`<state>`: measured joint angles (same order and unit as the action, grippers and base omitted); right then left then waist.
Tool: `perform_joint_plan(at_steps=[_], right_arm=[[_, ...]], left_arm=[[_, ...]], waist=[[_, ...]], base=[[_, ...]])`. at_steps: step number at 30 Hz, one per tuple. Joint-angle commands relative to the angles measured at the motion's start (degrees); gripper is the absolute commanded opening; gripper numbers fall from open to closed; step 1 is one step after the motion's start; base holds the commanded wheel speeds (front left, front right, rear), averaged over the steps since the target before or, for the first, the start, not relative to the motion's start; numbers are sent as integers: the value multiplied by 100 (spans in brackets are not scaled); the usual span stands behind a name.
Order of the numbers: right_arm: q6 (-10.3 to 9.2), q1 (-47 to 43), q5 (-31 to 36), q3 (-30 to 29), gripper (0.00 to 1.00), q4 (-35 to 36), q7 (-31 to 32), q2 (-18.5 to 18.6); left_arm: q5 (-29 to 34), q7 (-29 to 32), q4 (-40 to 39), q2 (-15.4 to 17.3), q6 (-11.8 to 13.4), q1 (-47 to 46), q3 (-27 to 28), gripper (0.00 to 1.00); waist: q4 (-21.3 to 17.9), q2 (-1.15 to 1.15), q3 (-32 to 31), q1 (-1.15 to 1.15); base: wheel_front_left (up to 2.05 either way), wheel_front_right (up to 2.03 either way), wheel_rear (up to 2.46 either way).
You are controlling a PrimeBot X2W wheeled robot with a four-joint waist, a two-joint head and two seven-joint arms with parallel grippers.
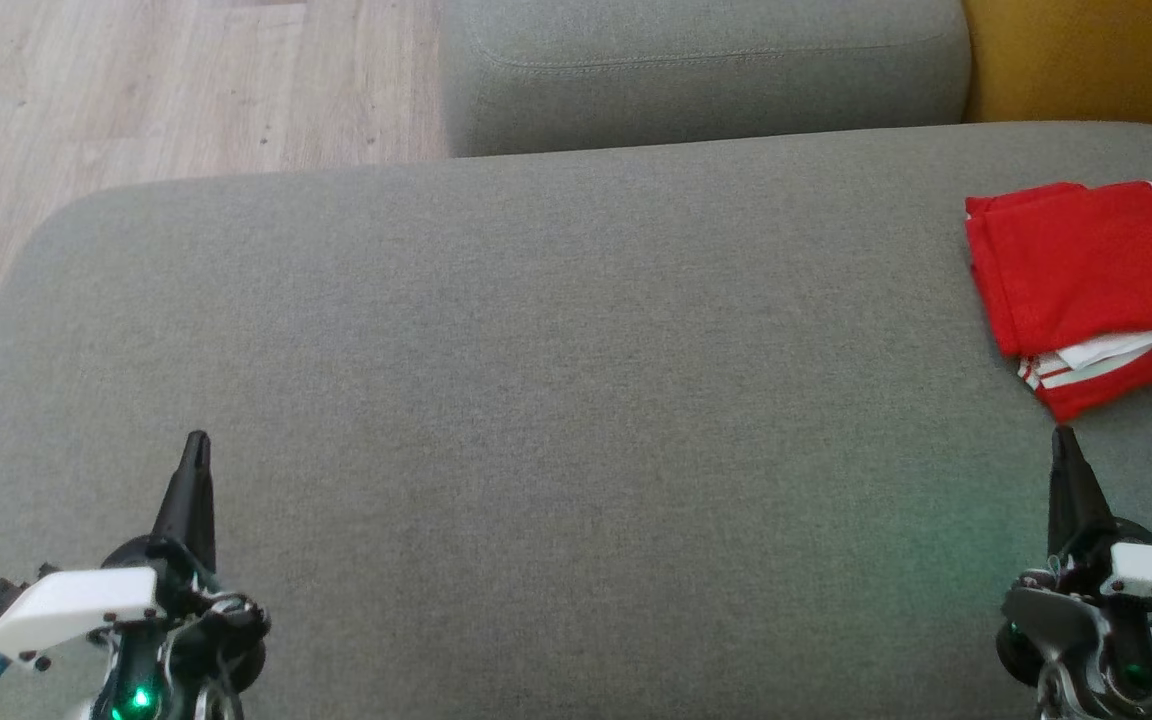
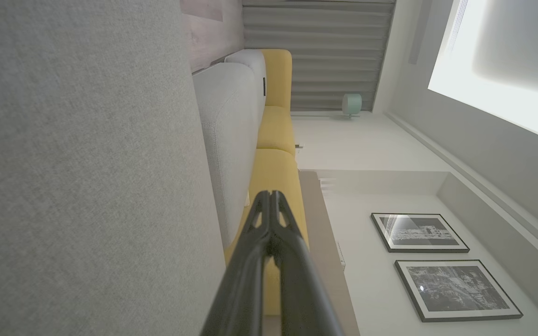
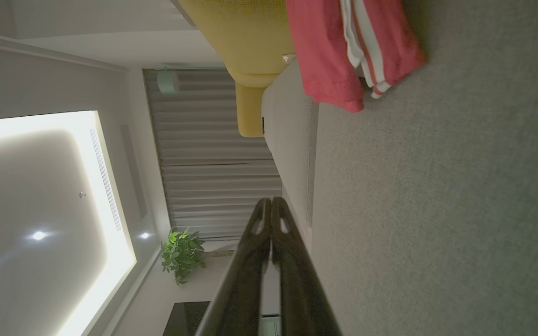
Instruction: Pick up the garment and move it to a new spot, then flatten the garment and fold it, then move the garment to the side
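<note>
We see the red garment (image 1: pixel 1086 270) folded upper right on the coarse grey cushion (image 1: pixel 536 350); left gripper (image 1: pixel 198 438), right gripper (image 1: pixel 1063 433) tapered, fingers pressed together, empty. Left wrist view adds framed pictures (image 2: pixel 418 232).

1. The garment (image 1: pixel 1096 270) lies on the seat cushion (image 1: pixel 536 400), at its right edge.
2. The left gripper (image 1: pixel 198 442) is over the near left corner.
3. The right gripper (image 1: pixel 1063 437) is over the near right corner, just before the garment.
4. A second cushion (image 1: pixel 696 70) lies behind the far edge.
5. The floor (image 1: pixel 136 90) lies beyond the far left corner.
</note>
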<state>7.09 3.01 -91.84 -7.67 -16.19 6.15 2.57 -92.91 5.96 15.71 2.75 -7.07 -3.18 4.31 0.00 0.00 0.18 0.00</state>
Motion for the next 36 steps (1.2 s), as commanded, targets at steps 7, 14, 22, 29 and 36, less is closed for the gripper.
perform_joint_plan(at_steps=[7, 14, 22, 29, 36], right_arm=[[40, 317, -29, 112, 0, 216, 37, 34], [40, 317, -29, 112, 0, 216, 37, 33], [40, 317, -29, 111, 0, 216, 37, 33], [40, 317, -29, 111, 0, 216, 38, 33], [40, 318, -28, 111, 0, 216, 38, 33]], left_arm=[[55, 34, -167, 33, -42, -298, 197, 0], [57, 36, -167, 31, -42, -299, 200, 0], [60, 39, -167, 29, -42, -299, 203, 0], [62, 41, -167, 27, -42, -299, 206, 0], [64, 43, -167, 26, -42, -299, 208, 0]], waist=[[0, 0, 0, 0], [0, 0, 0, 0], [0, 0, 0, 0], [0, 0, 0, 0], [0, 0, 0, 0]], base=[[0, 0, 0], [0, 0, 0], [0, 0, 0], [0, 0, 0], [0, 0, 0]])
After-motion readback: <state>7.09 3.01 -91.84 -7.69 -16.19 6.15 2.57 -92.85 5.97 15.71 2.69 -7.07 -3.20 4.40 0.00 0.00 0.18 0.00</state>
